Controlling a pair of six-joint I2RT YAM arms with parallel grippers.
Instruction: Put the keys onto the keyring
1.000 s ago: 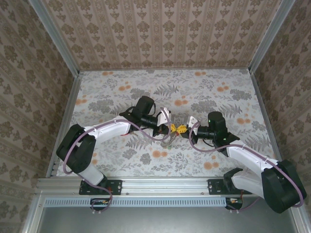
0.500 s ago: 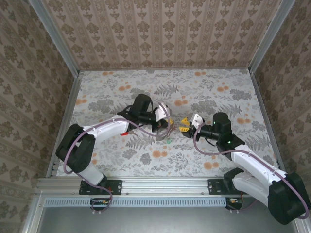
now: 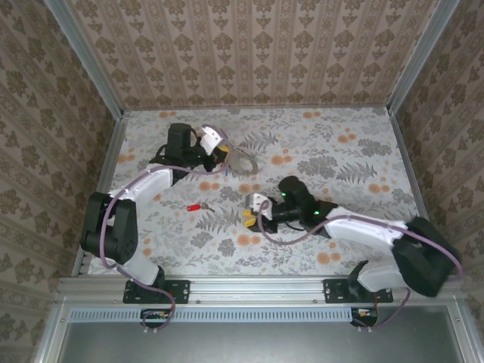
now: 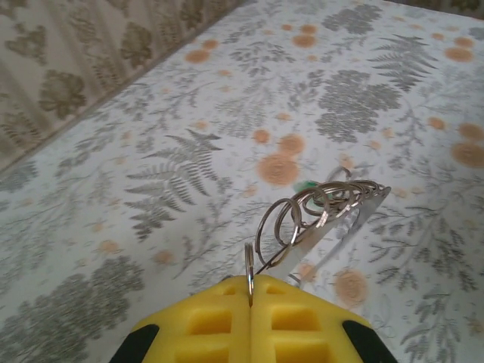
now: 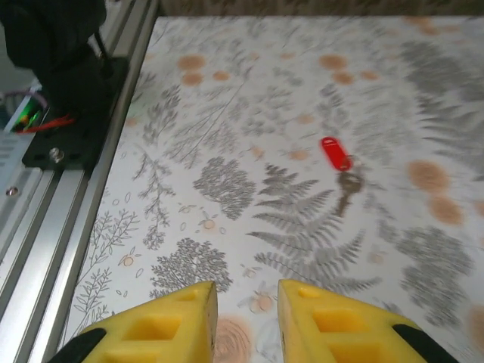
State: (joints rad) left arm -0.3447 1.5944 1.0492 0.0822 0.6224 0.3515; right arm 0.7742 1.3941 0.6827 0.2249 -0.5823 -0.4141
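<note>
Two robot arms at work over a flower-patterned table (image 3: 333, 151), with keys to be threaded onto a ring. The left claw (image 4: 249, 291), reaching toward the far left of the table, has its yellow tips pressed together on one thin loop of the keyring (image 4: 314, 208), which trails away from the tips as a string of linked rings. A green key head (image 4: 306, 186) shows just beside those rings. The right claw (image 5: 246, 296), well above the near middle of the table, stands slightly spread and empty. The red key (image 5: 335, 153) lies flat on the table ahead of it, well apart from the keyring.

The risks, as judged from here: the left grip catches only the edge of one thin loop, so a jolt could let the limp chain slip or swing. The red key is tiny and flat, and a closing claw could nudge it aside instead of lifting it.

Counted: two claws, one keyring of several overlapping rings, one red key, one green head; any other keys cannot be made out
</note>
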